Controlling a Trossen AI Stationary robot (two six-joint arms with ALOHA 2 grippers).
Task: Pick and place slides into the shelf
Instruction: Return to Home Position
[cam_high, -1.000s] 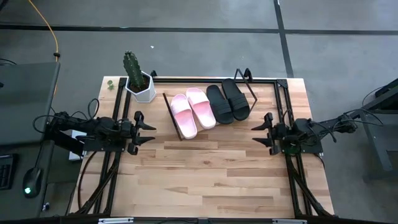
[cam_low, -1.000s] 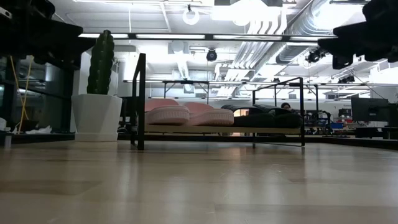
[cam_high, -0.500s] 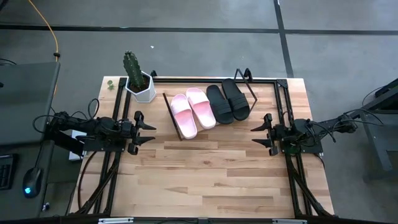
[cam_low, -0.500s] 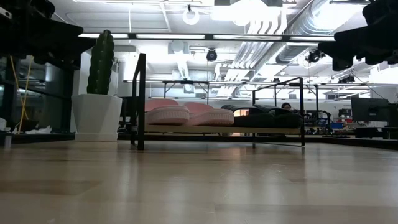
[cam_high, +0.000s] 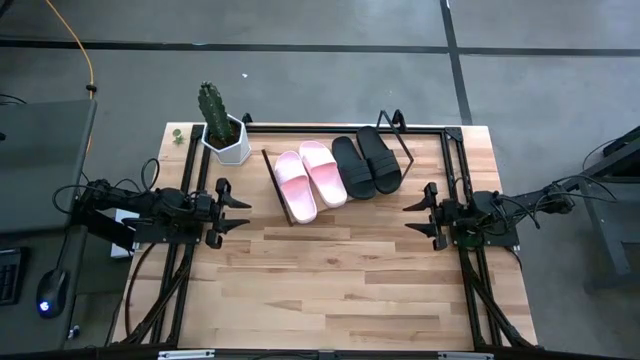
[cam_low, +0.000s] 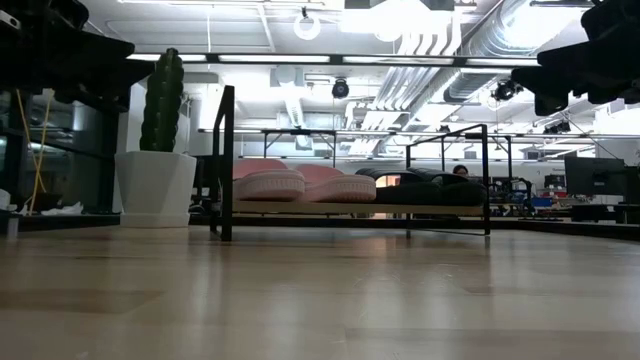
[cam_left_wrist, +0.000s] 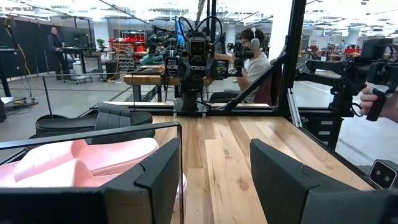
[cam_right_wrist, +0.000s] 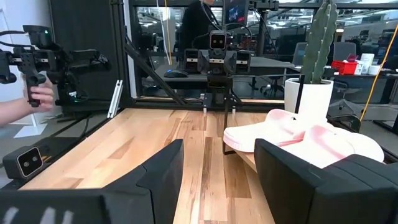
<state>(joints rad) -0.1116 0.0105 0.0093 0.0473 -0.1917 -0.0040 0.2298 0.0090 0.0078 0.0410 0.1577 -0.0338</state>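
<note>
Two pink slides (cam_high: 308, 180) and two black slides (cam_high: 366, 163) lie side by side, soles down, on the slanted shelf (cam_high: 406, 152) at the table's far middle. The low view shows the pink slides (cam_low: 300, 184) and black slides (cam_low: 430, 190) on the shelf's board (cam_low: 350, 210). My left gripper (cam_high: 246, 213) hovers level at the table's left edge, open, pointing right. My right gripper (cam_high: 407, 218) hovers level at the right edge, open, pointing left. Nothing is between either pair of fingers (cam_left_wrist: 155, 180) (cam_right_wrist: 292, 174).
A cactus in a white pot (cam_high: 225, 135) stands at the far left corner beside the shelf. Black frame rails (cam_high: 452, 160) run along the table's sides. A bare stretch of wooden tabletop (cam_high: 330, 280) lies between the arms. Beyond the table a person's hand (cam_right_wrist: 37, 93) holds a device.
</note>
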